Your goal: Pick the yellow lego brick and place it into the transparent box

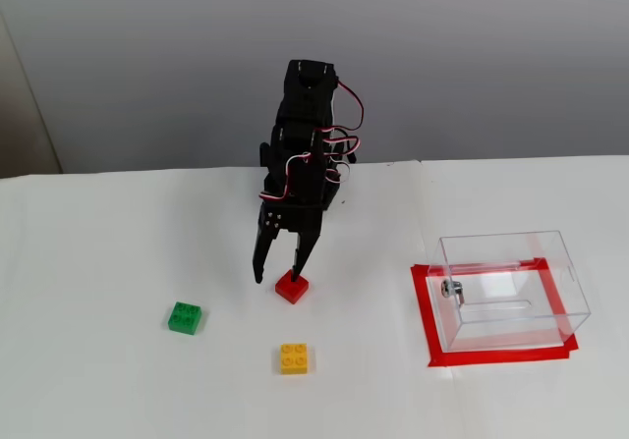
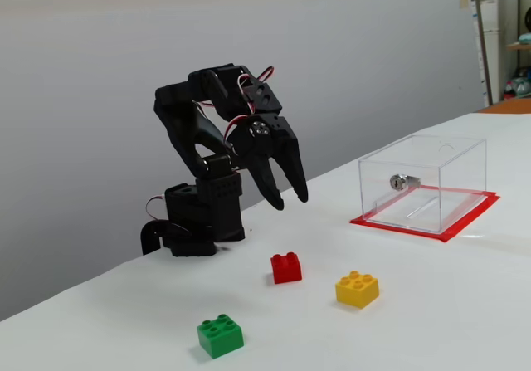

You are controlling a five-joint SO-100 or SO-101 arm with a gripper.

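Observation:
The yellow lego brick (image 1: 294, 358) lies on the white table in front of the arm; it also shows in the other fixed view (image 2: 358, 289). The transparent box (image 1: 511, 290) stands at the right on a red tape frame, with a small metal knob on its side; it shows in the other fixed view too (image 2: 423, 183). My gripper (image 1: 276, 272) (image 2: 292, 198) is open and empty, its fingers pointing down above the table, behind the yellow brick and above the red brick.
A red brick (image 1: 292, 287) (image 2: 286, 267) lies just under the gripper's fingertips. A green brick (image 1: 184, 317) (image 2: 220, 335) lies to the left in one fixed view. The black arm base (image 2: 199, 217) stands at the table's back edge by a grey wall.

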